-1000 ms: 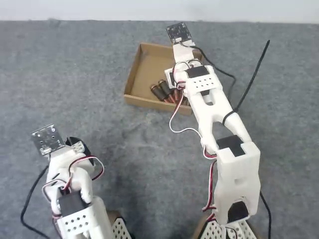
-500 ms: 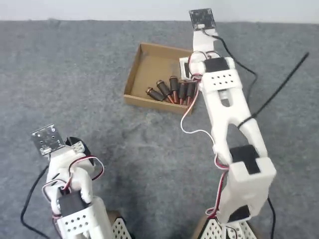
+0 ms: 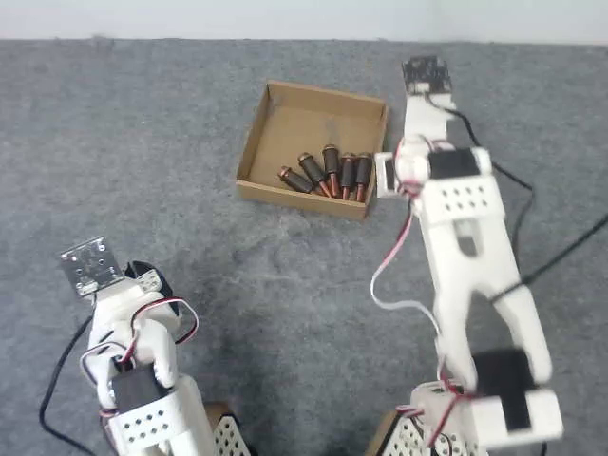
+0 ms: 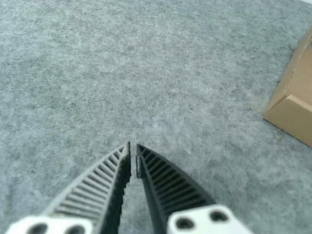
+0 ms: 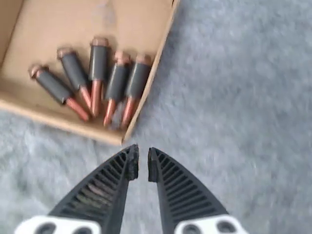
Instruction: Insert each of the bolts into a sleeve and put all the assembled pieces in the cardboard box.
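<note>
Right wrist view: five sleeved bolts (image 5: 99, 61) lie inside the cardboard box (image 5: 58, 24), by its corner. The right hand (image 5: 143, 158), all but closed and empty, hangs just outside; it should pull away without bumping the box.

Beyond ribbed plastic fingers (image 5: 109, 187), the matt cardboard box (image 5: 58, 24) holds coppery metal bolts (image 5: 96, 97) in dull dark sleeves (image 5: 99, 63), on rough carpet (image 5: 234, 97).

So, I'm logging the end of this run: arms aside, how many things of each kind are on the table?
Assembled pieces, each a bolt in a dark sleeve: 5, all lying in the box
Cardboard box: 1
Total: 6
</note>
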